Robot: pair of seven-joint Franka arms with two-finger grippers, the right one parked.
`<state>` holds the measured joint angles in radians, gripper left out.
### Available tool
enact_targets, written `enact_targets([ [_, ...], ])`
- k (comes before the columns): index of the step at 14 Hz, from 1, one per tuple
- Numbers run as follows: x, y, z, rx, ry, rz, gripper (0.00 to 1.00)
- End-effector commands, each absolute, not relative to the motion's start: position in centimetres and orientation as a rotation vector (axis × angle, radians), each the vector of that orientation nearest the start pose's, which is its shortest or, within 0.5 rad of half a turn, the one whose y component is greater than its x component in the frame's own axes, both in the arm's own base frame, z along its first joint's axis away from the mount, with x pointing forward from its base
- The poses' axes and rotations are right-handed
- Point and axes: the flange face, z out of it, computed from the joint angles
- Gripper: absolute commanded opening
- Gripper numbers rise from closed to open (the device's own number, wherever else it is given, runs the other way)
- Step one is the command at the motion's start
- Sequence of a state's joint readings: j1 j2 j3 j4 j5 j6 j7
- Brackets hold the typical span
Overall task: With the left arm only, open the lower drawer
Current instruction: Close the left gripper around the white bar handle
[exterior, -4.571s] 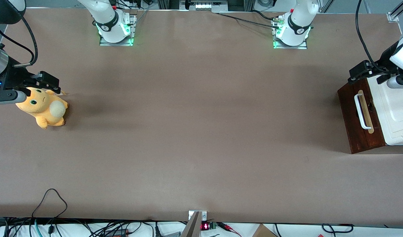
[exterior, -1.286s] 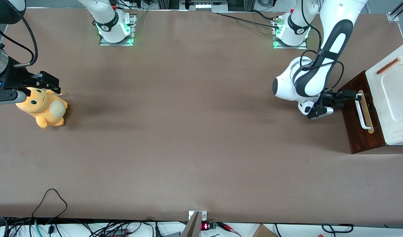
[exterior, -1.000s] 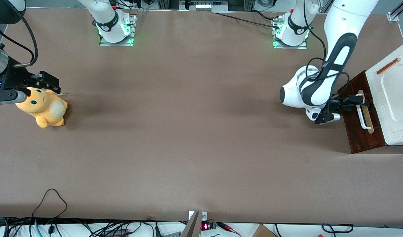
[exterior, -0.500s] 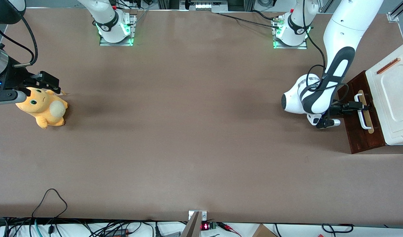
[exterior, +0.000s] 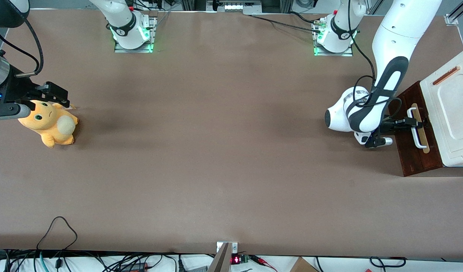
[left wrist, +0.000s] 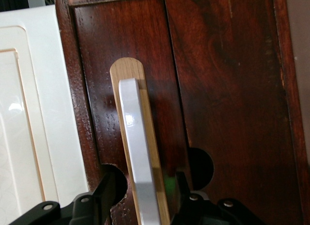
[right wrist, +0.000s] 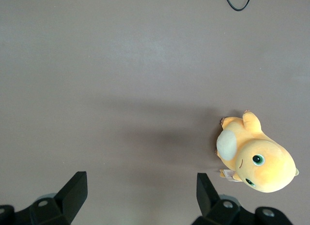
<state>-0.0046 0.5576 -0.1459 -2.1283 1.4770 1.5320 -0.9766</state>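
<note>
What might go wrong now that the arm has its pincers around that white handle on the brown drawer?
The gripper has its jaws open, one on each side of the white bar handle of the lower drawer.

1. If it pulls before the jaws close, they may slide off and the drawer stays shut.
2. The cabinet stands loose on the table, so a pull might drag the whole cabinet instead of opening the drawer.
</note>
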Motion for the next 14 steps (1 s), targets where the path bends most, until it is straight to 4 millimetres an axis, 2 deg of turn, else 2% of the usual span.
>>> enact_targets([
  [1,52.12,3.49,16.39,-1.624,0.132,0.074,0.51],
  [8,51.97,3.60,16.32,-1.622,0.127,0.074,0.33],
  [14,51.85,4.16,16.32,-1.619,0.123,0.083,0.32],
])
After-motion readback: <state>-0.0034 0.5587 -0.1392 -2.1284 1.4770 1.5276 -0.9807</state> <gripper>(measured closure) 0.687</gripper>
